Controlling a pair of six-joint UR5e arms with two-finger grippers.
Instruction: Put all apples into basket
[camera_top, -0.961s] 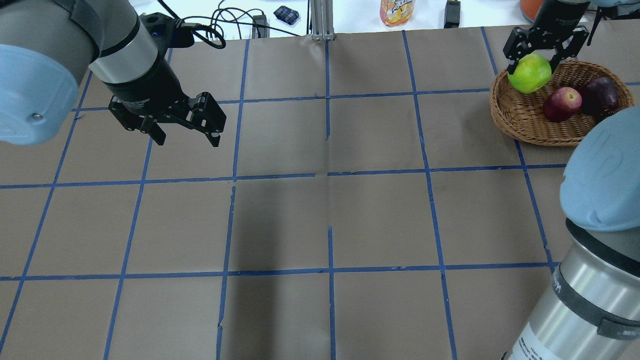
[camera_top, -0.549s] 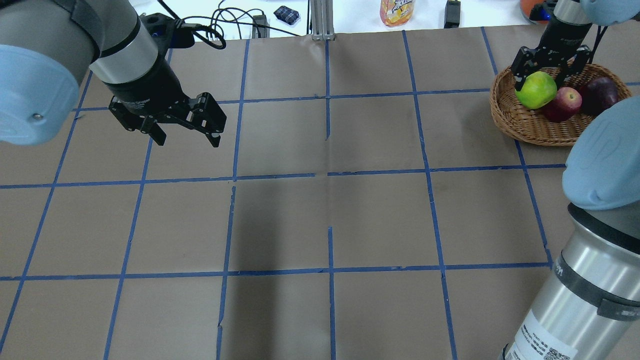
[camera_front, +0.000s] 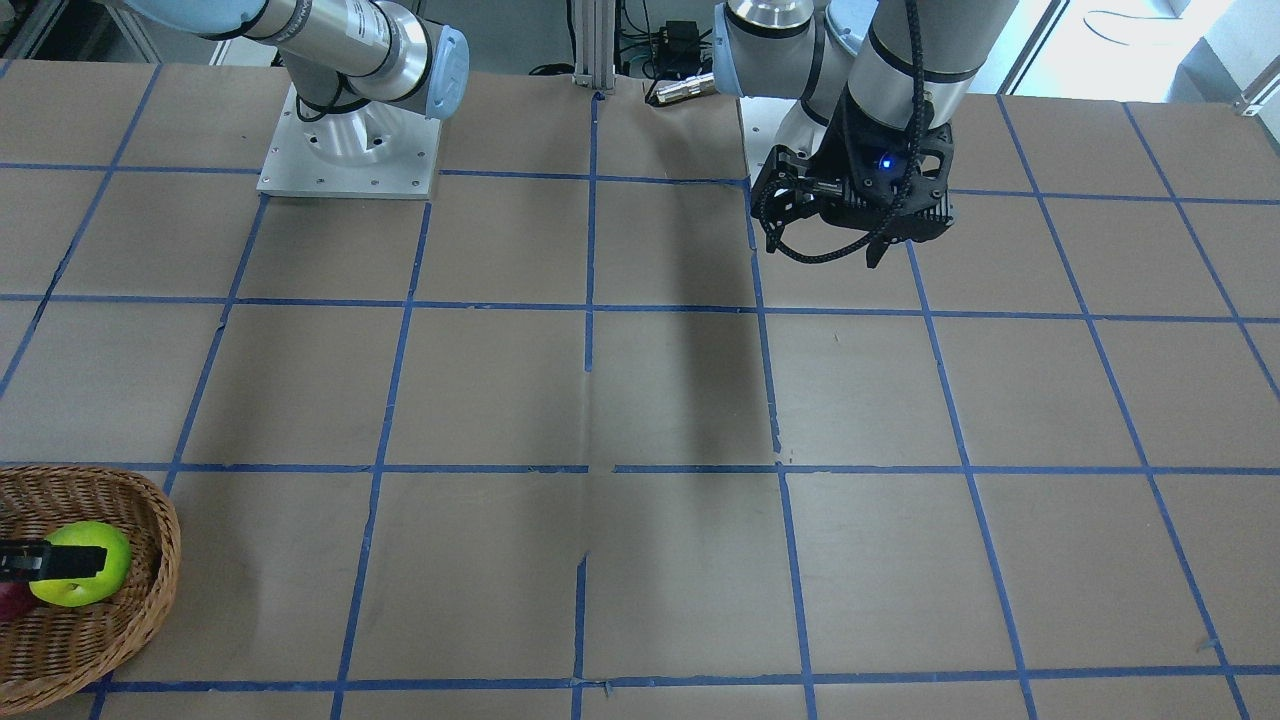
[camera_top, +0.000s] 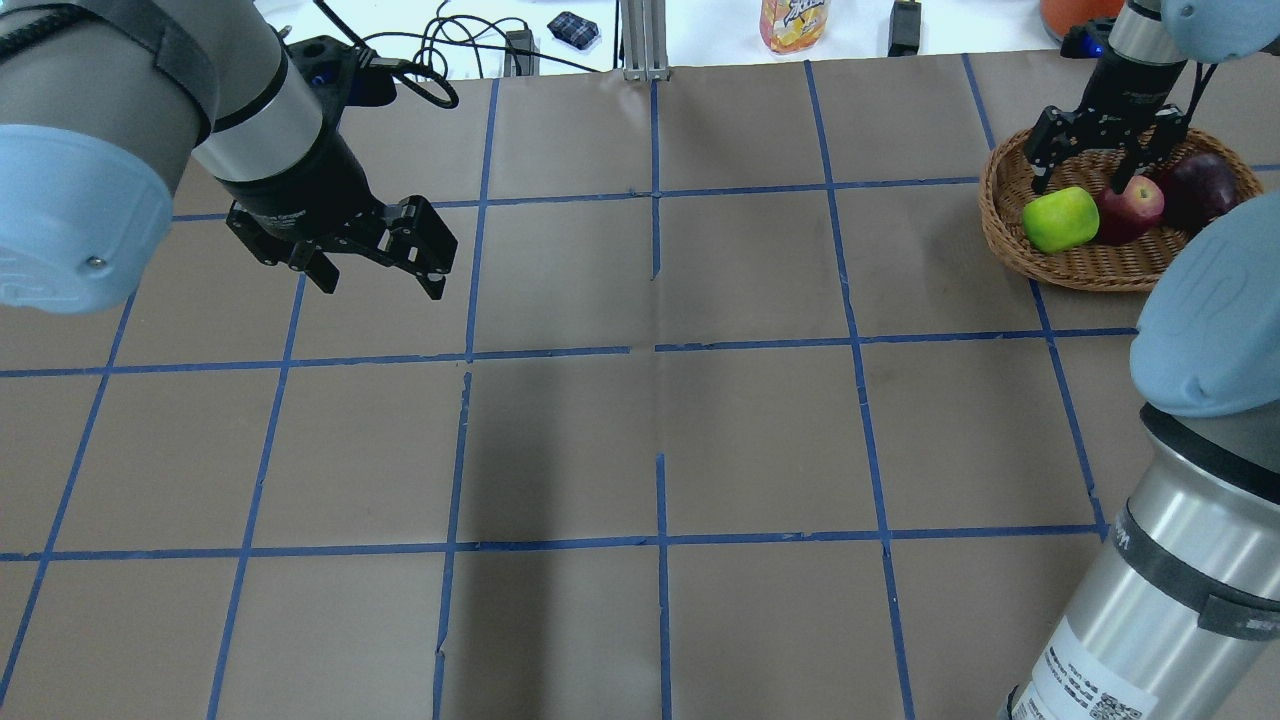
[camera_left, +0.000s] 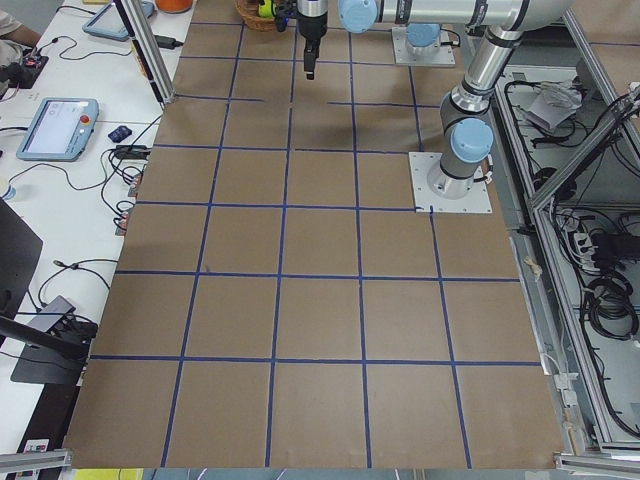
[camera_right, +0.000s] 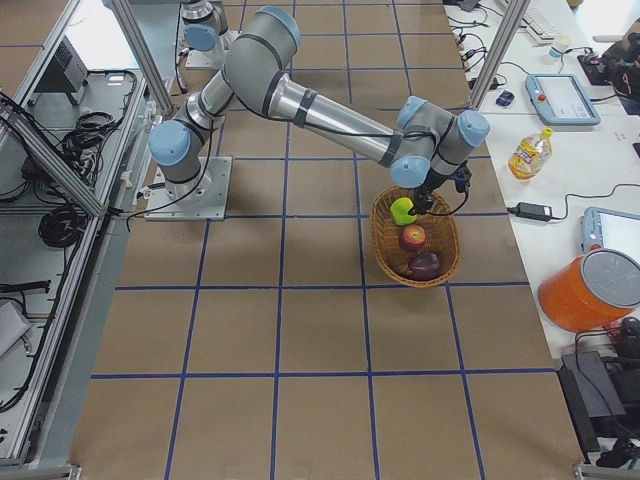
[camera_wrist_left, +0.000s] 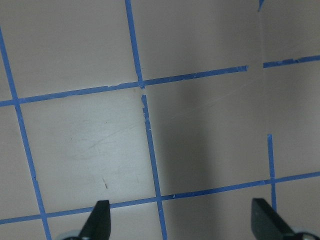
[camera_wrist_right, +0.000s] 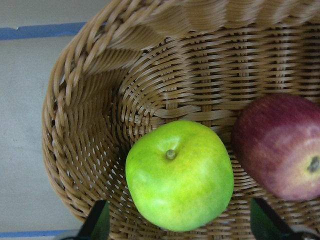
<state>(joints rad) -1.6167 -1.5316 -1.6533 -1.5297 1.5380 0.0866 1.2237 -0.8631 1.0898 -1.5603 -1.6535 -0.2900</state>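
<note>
Status report, taken from the overhead view. The shallow woven tan wicker basket (camera_top: 1090, 262) sits at 2 o'clock on the brown paper-covered table (camera_top: 760, 430) with its blue tape grid. All three fruits lie inside it:
- The bright yellow-green apple (camera_top: 1060, 219) is at the basket's 8 o'clock, against the sloping wall just inside the rim.
- The red apple with a yellowish top (camera_top: 1130, 208) is just beside it, near the centre.
- The dark maroon apple (camera_top: 1198, 190) is at 3 o'clock.

The right gripper (camera_top: 1082, 182) hangs low over the basket with its jaws spread wide. My right wrist feed shows wicker between each of the fingertips (camera_wrist_right: 100, 222) and the yellow-green apple. It grips nothing, and the fruit rests on the weave on its own. The left gripper (camera_top: 380, 288) hovers at 10 o'clock over bare table, jaws equally wide and empty.

I judge the task complete bar the retreat. Risks noted:
1. The yellow-green apple sits on a slope near the rim. A sideways pull-out toward 9 o'clock could let a finger nudge it over the edge.
2. The fingers hang above the fruit. Any tilt during the lift could clip it or the red apple and set them rolling.
3. A fingertip snagging the weave would drag or tip the basket, which looks light.

Recommended: a straight vertical lift with the jaws kept wide
</note>
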